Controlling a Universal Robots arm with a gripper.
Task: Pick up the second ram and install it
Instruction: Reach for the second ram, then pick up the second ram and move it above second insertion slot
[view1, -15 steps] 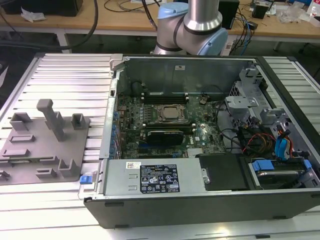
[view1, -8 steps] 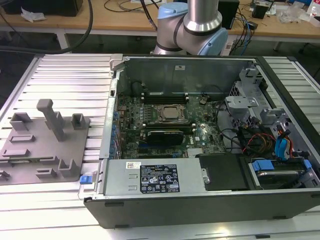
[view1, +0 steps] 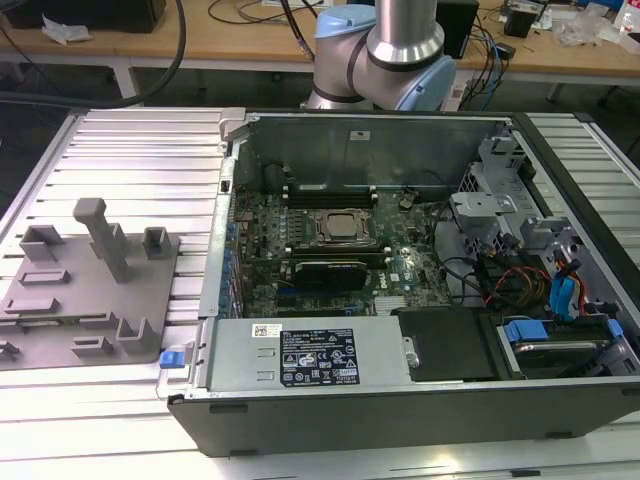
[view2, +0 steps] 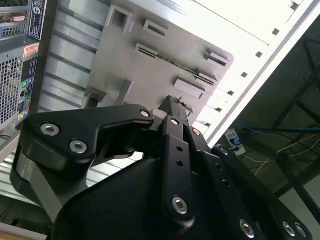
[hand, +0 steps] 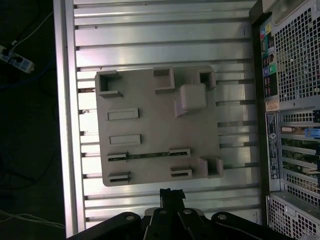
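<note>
The second ram (hand: 148, 155) is a thin green stick lying on edge between two small holders on the grey fixture plate (hand: 150, 120), seen in the first wrist view. My gripper (hand: 171, 193) hovers above the ribbed metal table just off the plate's edge, a short way from the ram. Its black fingers (view2: 172, 107) are pressed together with nothing between them. The plate (view1: 60, 300) lies at the exterior view's left, beside the open computer case (view1: 400, 390). Inside the case are the motherboard's processor socket (view1: 338, 226) and long black slots (view1: 330, 190).
A tall grey post (view1: 100, 235) and several raised holders stand on the fixture plate. The case's power supply (view1: 310, 355), drive cage (view1: 480, 215) and cables (view1: 520, 280) crowd its near and right sides. The arm's base (view1: 385, 60) stands behind the case.
</note>
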